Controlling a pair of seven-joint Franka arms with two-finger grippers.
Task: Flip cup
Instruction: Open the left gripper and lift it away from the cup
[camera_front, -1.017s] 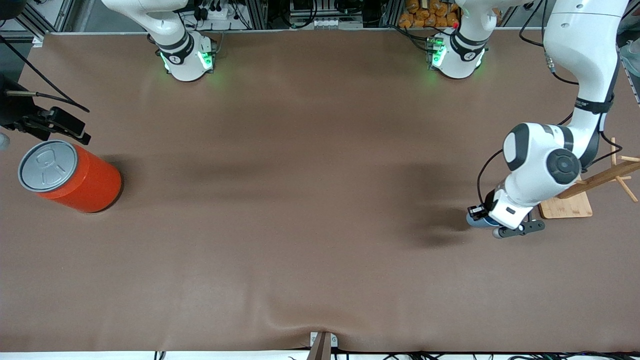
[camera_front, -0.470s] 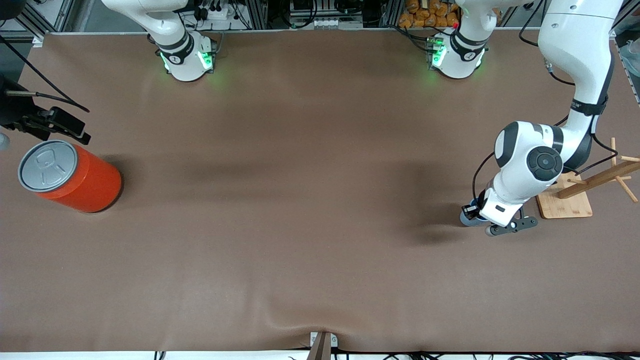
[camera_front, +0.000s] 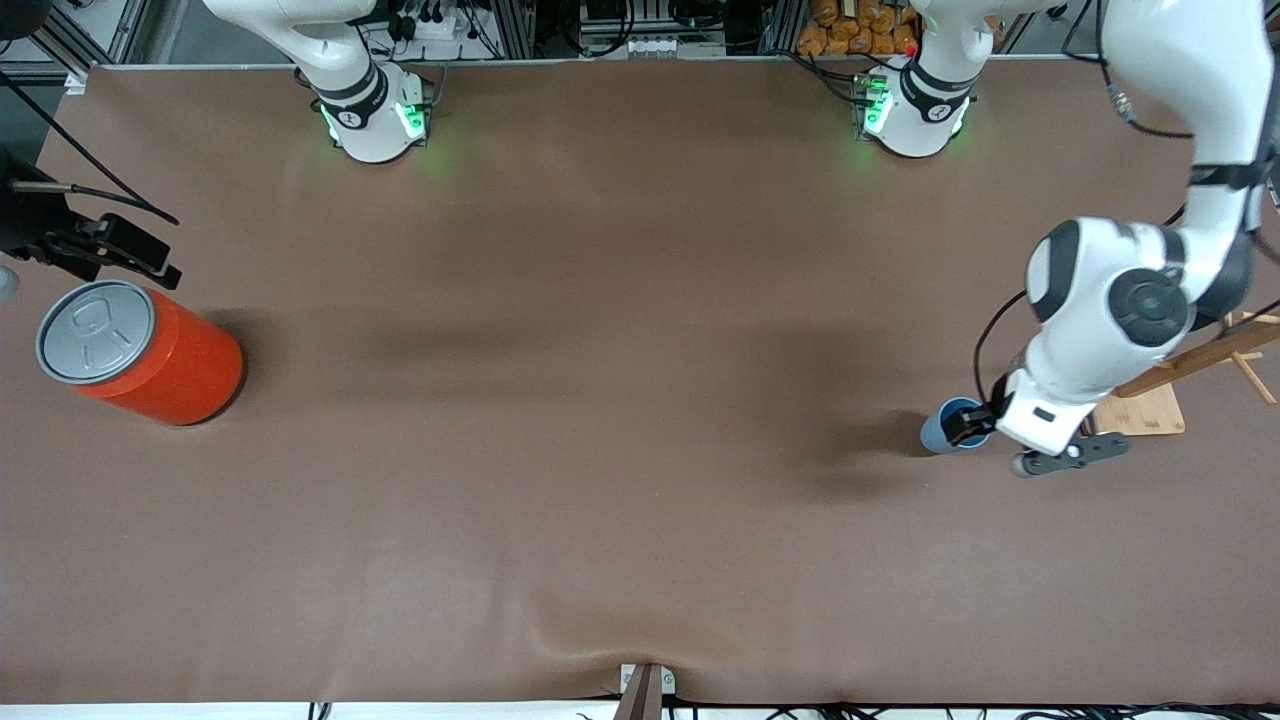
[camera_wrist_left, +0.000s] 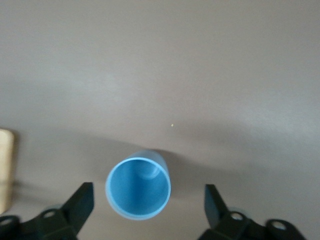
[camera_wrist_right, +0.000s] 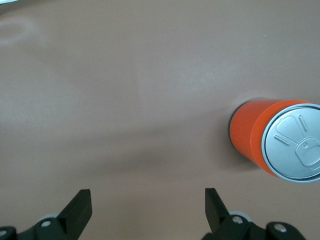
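Note:
The light-blue cup (camera_front: 948, 426) stands upright on the brown table, mouth up, toward the left arm's end. In the left wrist view the cup (camera_wrist_left: 138, 188) shows its open mouth and empty inside. My left gripper (camera_wrist_left: 147, 194) is open just above the cup, which stands below the fingers without touching either and closer to one of them. In the front view the left hand (camera_front: 1040, 420) hangs over the cup. My right gripper (camera_wrist_right: 147, 197) is open and empty, over the table beside the orange can (camera_wrist_right: 277, 142); in the front view it (camera_front: 120, 250) waits by the can.
The orange can with a grey lid (camera_front: 140, 350) stands at the right arm's end. A wooden stand with pegs (camera_front: 1135, 412) sits on the table close to the left hand, toward the left arm's end from the cup.
The left hand has shifted toward the wooden stand and up from the cup. The cup, mostly covered by the hand before, now shows standing mouth up. The right arm has not moved.

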